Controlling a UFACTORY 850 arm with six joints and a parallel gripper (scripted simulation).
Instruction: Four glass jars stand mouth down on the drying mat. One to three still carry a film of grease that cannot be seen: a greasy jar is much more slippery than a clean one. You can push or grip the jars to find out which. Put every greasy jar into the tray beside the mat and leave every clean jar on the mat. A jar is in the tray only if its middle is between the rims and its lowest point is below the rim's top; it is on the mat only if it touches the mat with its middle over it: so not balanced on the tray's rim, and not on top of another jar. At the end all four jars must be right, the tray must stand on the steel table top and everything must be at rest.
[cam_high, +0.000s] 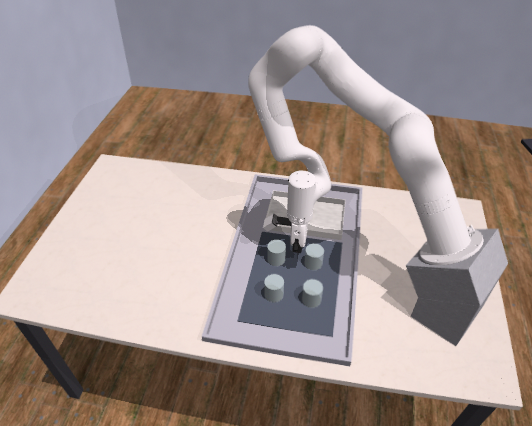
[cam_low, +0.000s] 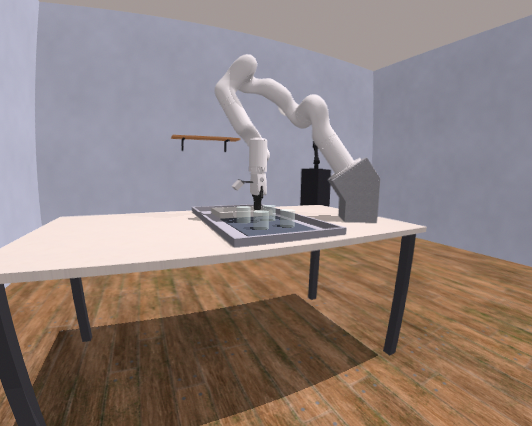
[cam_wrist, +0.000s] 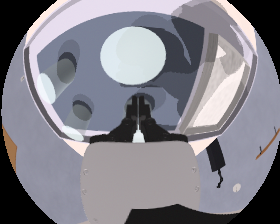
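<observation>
A pale counter carries a grey rimmed steel top, and on it lies the dark drying mat with four glass jars standing mouth down in two rows. Going from the left in the top view, the far-left jar and the near-left jar come first, both on the mat and apart from each other. Between the two far jars, low over the mat's far edge, hangs the pincer, pointing straight down from the white arm; its fingers are clenched together with nothing between them. Whether it touches either jar beside it cannot be told. To the right stand the far-right jar and the near-right jar, also on the mat. Beyond the mat, on the same steel top, sits the shallow pale tray, partly hidden by the wrist, with no jar visible in it. Farthest right, the arm rises from a grey pedestal at the counter's edge.
</observation>
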